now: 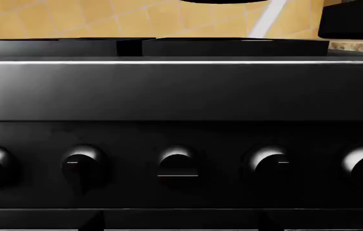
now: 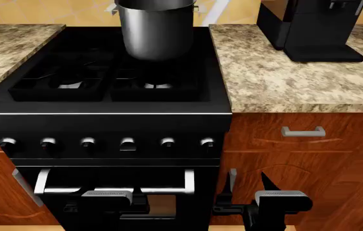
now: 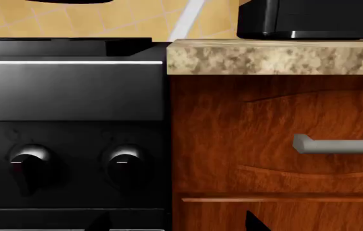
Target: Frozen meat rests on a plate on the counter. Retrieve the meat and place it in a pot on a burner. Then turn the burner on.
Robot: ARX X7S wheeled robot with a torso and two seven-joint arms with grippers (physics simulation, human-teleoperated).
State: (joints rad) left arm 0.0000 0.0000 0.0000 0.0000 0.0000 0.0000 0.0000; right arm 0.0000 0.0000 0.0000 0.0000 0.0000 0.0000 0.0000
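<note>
The dark grey pot [image 2: 156, 29] stands on a rear burner of the black stove [image 2: 104, 120]. Neither the frozen meat nor the plate is in view. The speckled counter [image 2: 296, 82] runs along both sides of the stove. My left gripper [image 1: 178, 224] hangs low in front of the stove's knob panel, open, with nothing between its dark fingertips. My right gripper [image 2: 248, 183] is open and empty too. It sits where the stove meets the wooden cabinet, and the right wrist view shows this gripper [image 3: 176, 222] to the right of the two rightmost knobs.
A row of black knobs [image 2: 127, 143] lines the stove front above the oven door handle [image 2: 114, 187]. A black coffee machine [image 2: 309, 29] sits on the right counter. A grey drawer handle [image 2: 303, 131] juts from the cabinet beside my right gripper.
</note>
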